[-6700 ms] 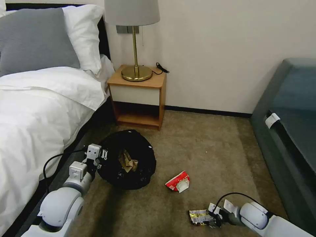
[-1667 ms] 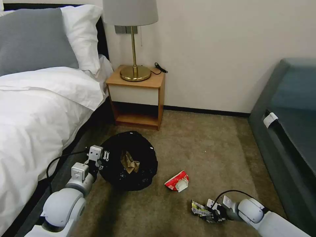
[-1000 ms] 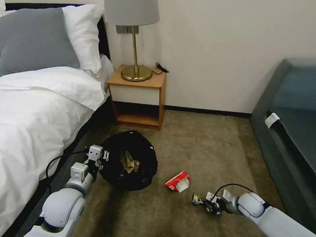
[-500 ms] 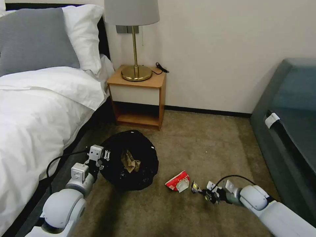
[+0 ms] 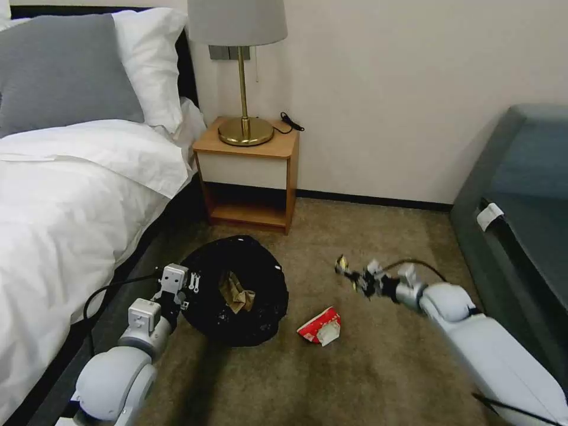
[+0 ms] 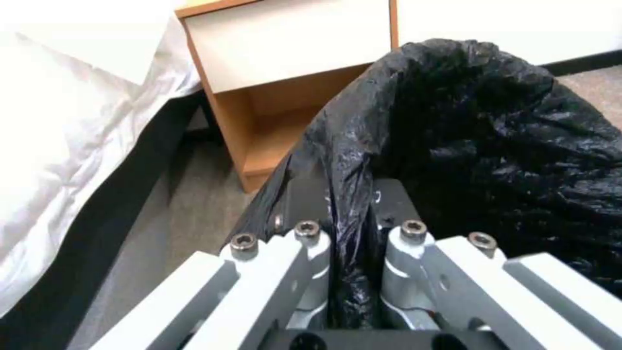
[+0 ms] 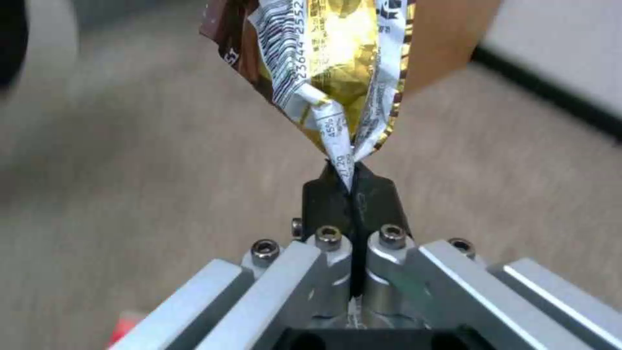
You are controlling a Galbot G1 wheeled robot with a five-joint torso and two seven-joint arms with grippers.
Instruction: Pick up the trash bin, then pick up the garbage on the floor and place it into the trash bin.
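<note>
1. We have the trash bin (image 5: 236, 290) in hand at lower centre-left of the head view: our left tool (image 6: 350, 214) is pressed together on its rim, pinching the black bag liner between the pads.
2. One piece of garbage already lies inside, the crumpled brown paper bag (image 5: 236, 293), so we judge that part of the task done.
3. Our right tool (image 5: 357, 280) sits right of centre in the head view, lifted off the carpet (image 5: 367, 367), its pads closed on a pinched corner of the snack wrapper (image 7: 327, 63). The wrapper sticks out beyond the tips and flares open, gold with printed text.
4. The wrapper is well apart from the bin, to the right of its mouth, with bare carpet between them. We judge the carry has some way to go before a drop would land inside.
5. The red-and-white packet (image 5: 319, 326) lies on the carpet just right of the bin, below the right tool in the frame and untouched. We reckon it remains to be collected.
</note>
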